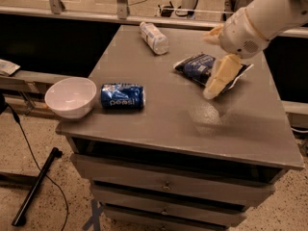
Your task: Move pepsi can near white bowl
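Your pepsi can [122, 96] lies on its side near the front left of the table [240, 129]. Its lettering faces the camera and one end points at the white bowl [71, 96]. The two sit just beside each other; you cannot tell from here whether the can's end touches the bowl's wall or stops a sliver short. The bowl stands upright right at the table's front left corner. That leaves the can only the side toward the middle of the table to rest on, which would explain why it lies there.

Your tool [208, 66] is well apart from both, up over the right side of the table and above the blue chip bag [195, 66]. Its two pale fingers [219, 76] are spread apart with nothing between them. Judging by that, the can rests on its own and the placing looks done, so nothing more seems called for than keeping the arm clear.

One thing to mind is that a can on its side can roll. Here its axis points at the bowl, so any roll would carry it toward the front or back of the table, not away from the bowl. The clear bottle [154, 37] lies on its side near the far edge, out of the way.
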Robot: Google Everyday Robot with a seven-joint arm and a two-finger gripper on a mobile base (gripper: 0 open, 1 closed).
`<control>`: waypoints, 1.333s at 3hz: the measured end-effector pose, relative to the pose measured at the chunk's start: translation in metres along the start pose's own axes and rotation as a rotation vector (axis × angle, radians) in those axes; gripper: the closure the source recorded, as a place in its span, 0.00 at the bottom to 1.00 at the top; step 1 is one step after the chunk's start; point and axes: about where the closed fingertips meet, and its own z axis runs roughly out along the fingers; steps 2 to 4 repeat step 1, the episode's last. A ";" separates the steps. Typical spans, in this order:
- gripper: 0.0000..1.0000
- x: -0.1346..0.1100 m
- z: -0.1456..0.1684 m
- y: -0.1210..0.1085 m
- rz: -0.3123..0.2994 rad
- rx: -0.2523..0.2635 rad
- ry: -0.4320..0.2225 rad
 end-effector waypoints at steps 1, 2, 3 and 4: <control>0.00 0.004 -0.002 -0.001 0.002 0.004 0.012; 0.00 0.004 -0.002 -0.001 0.002 0.004 0.012; 0.00 0.004 -0.002 -0.001 0.002 0.004 0.012; 0.00 0.004 -0.002 -0.001 0.002 0.004 0.012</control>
